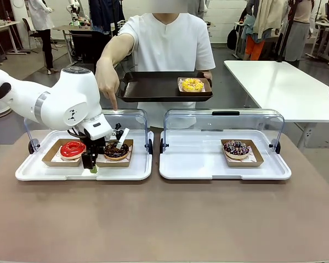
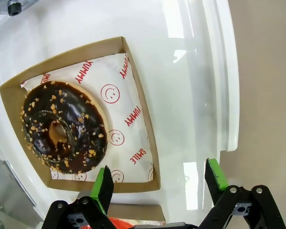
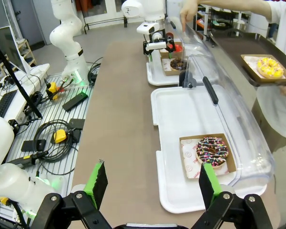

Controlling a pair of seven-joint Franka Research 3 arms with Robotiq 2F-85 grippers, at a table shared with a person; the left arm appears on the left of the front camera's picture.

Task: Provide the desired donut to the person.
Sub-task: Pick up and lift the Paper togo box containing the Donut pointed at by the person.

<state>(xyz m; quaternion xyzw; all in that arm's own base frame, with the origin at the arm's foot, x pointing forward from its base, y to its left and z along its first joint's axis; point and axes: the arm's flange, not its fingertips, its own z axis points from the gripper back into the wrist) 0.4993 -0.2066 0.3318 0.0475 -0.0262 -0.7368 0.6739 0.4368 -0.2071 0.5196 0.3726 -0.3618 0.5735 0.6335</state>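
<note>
Left wrist view: left tool [image 2: 159,181] (spread wide) straddles the donut box [image 2: 143,119] edge, bare tray [image 2: 190,95] beside.

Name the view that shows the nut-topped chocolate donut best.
Left wrist view: the chocolate donut lies close, seen from above, whole in its cardboard tray. The front view shows the donut smaller, at a low angle, beside the left tool. The right wrist view shows it tiny and far off.
</note>
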